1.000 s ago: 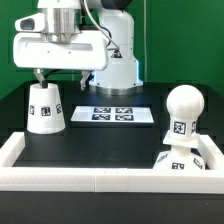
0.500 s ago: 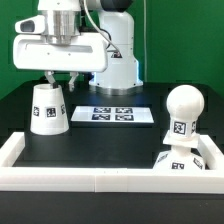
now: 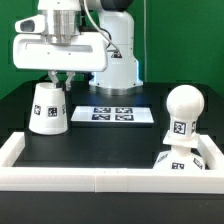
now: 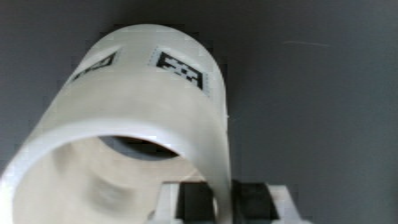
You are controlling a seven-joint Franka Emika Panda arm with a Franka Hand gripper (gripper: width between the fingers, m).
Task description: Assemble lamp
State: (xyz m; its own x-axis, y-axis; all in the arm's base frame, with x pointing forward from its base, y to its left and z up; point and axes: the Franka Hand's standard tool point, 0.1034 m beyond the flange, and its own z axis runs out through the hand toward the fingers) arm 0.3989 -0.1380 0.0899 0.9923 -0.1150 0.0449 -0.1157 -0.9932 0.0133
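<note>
The white tapered lamp shade stands on the black table at the exterior view's left, with a tag on its side. My gripper is right above it, its fingers closed on the shade's top rim. In the wrist view the shade fills the left half of the frame, and its thin wall sits between the two dark pads of my gripper. The round bulb stands upright at the exterior view's right, on the base, which the front wall partly hides.
The marker board lies flat behind the middle of the table. A low white wall runs along the front and sides of the work area. The robot's white pedestal stands at the back.
The fingers have closed in on the shade's rim, and the shade has shifted slightly toward the exterior view's right. The bulb and base have not moved.
</note>
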